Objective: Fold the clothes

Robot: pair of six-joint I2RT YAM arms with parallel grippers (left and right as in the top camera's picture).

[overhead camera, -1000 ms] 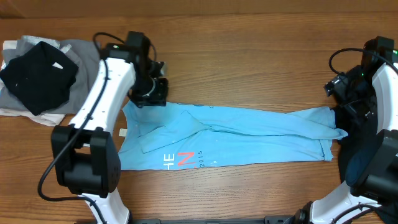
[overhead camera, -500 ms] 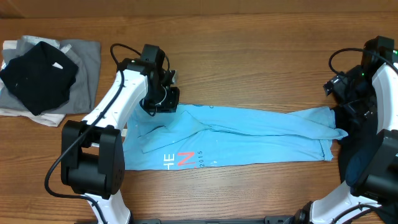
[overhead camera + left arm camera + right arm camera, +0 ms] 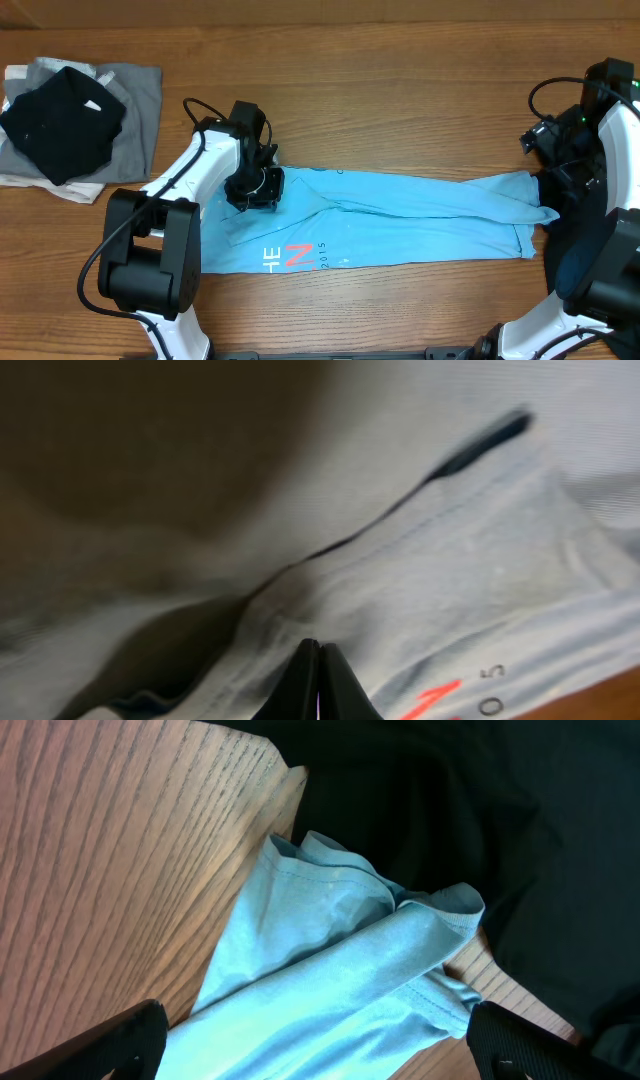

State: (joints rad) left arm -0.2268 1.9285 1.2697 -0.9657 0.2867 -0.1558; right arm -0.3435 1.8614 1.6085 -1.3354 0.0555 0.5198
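Observation:
The light blue T-shirt (image 3: 400, 215) lies folded into a long strip across the table, coral-red and white lettering (image 3: 290, 257) near its front left. My left gripper (image 3: 255, 190) is shut, its black tips (image 3: 319, 650) pressed together against the shirt's left part (image 3: 480, 560); no cloth shows between them. My right gripper (image 3: 552, 170) hovers open over the shirt's bunched right end (image 3: 330, 960), one finger (image 3: 130, 1040) on each side, not touching. A black garment (image 3: 60, 125) sits in the pile at far left.
Grey cloth (image 3: 135, 110) and white cloth lie under the black garment at the back left. More black fabric (image 3: 500, 820) lies on the table at the right, just beyond the shirt's end. Bare wood (image 3: 400, 100) stretches behind the shirt.
My left gripper moved right and then toward the front, from the shirt's back left corner onto its left part. The right arm has stayed still.

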